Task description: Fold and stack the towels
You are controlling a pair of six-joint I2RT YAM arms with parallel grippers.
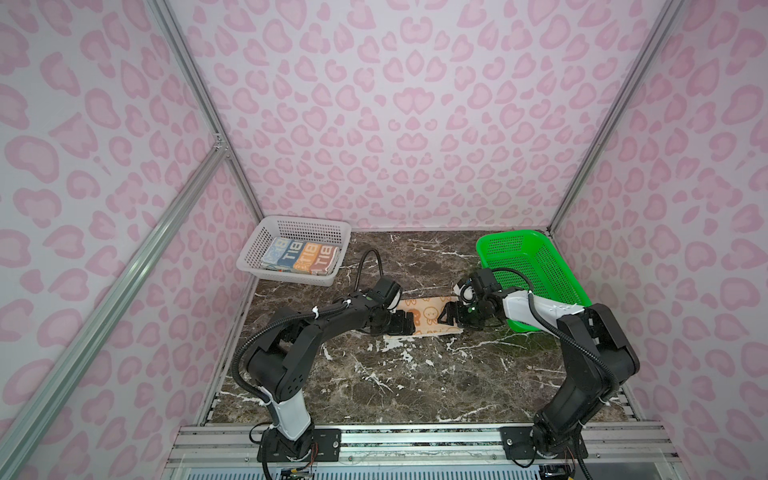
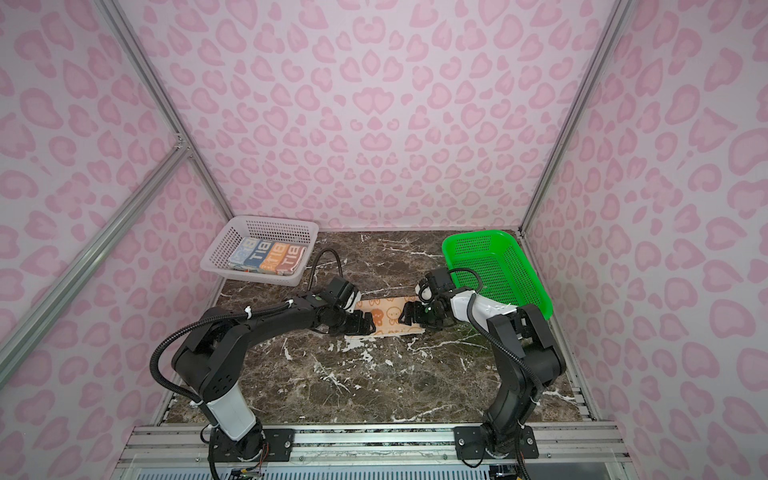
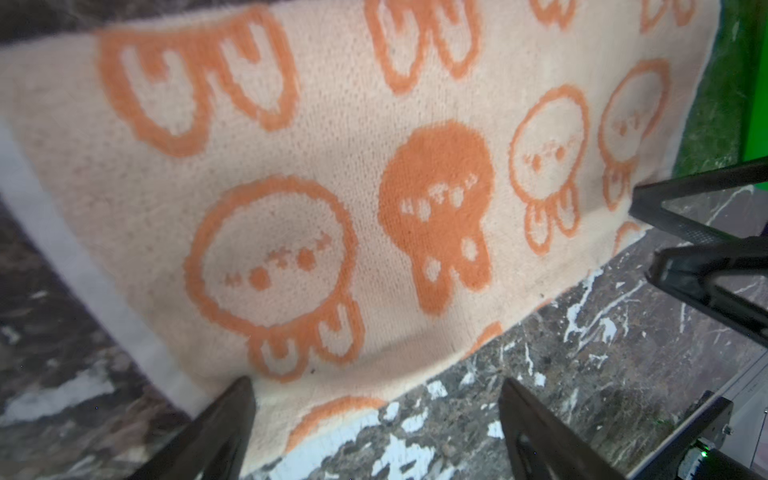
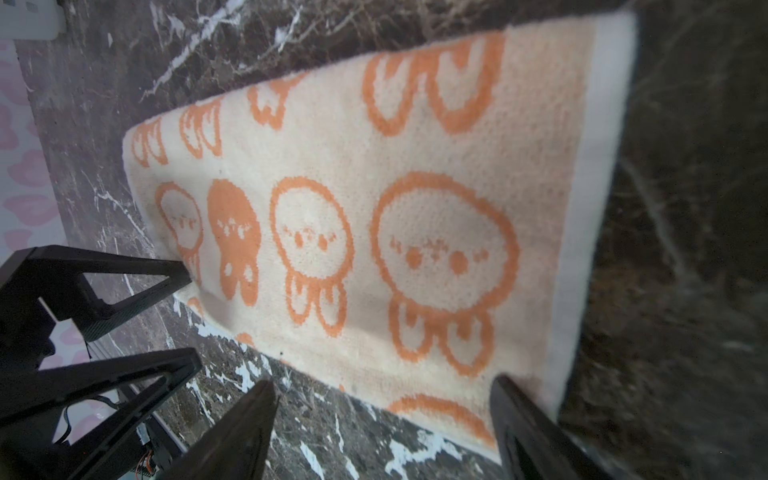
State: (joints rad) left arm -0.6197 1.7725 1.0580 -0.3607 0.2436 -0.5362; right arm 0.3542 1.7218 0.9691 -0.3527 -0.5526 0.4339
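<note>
Now at the orange towel (image 1: 428, 312): a long strip flat on the table (image 1: 415, 374), mid-table, between the two arms. Looks folded once already, with the near long edge rounded and a white hem at one short end in the right wrist view. Left gripper (image 1: 409, 323) and right gripper (image 1: 446, 314) both spread wide, holding nothing, poised low at opposite short ends. In the left wrist view, one finger (image 3: 226, 419) over the cloth's near edge, its mate over bare marble; contact cannot be told.

Judged step: second fold, short end onto short end. To do it well:
- Pinch both layers at a corner, never the top layer alone.
- Lift just clear, carry across in a low arc, lay hem on hem.
- Pin the far end with the free gripper to stop sliding on slick marble.
- Square the edges before release.

Then on to the white basket (image 1: 307, 219), folded towels (image 1: 301, 257) already inside. Green basket (image 1: 536, 266) beside the right arm, not needed.
</note>
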